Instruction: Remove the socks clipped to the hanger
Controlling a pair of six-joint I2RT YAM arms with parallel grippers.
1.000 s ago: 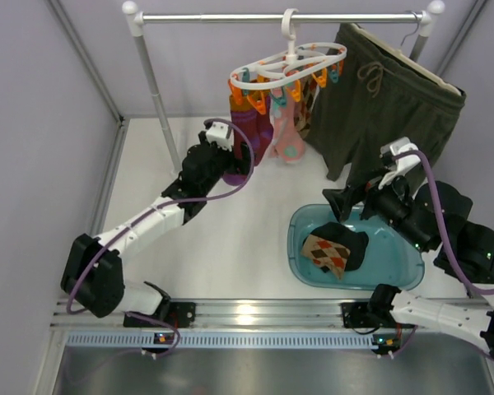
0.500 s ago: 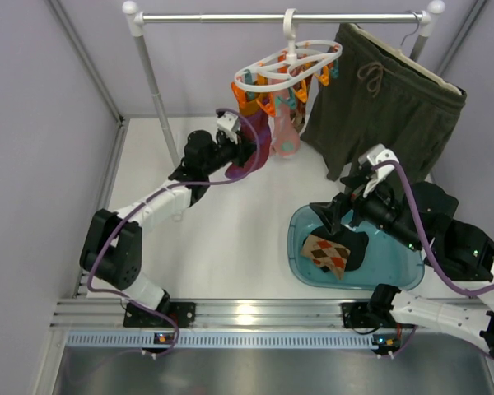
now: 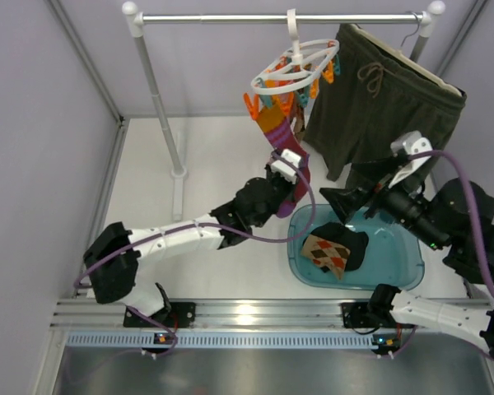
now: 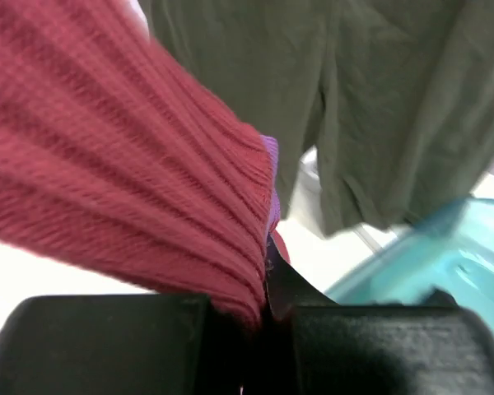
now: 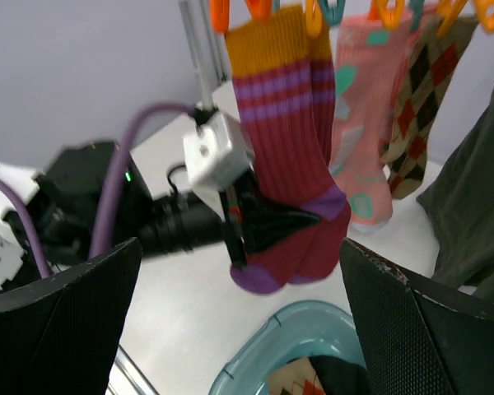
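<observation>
The hanger (image 3: 295, 66) is hanging tilted from the rail (image 3: 230, 16), with the magenta sock (image 5: 288, 148), a pink-teal sock (image 5: 358, 140) and a clipped argyle sock (image 5: 416, 107) dangling from it. Orange clips (image 5: 221, 12) are pinching the magenta sock's orange cuff. The left gripper (image 3: 290, 177) is clamping its jaws on the foot of the magenta sock. The right gripper (image 3: 337, 200) is hovering over the far rim of the teal basin (image 3: 412, 262), with its jaws spread wide and gripping nothing. The basin is sitting on the white counter (image 3: 214, 164) and is holding a loose argyle sock (image 3: 325, 251) lying against a black sock (image 3: 352, 243). Olive shorts (image 3: 379, 99) are hanging just right of the hanger.
</observation>
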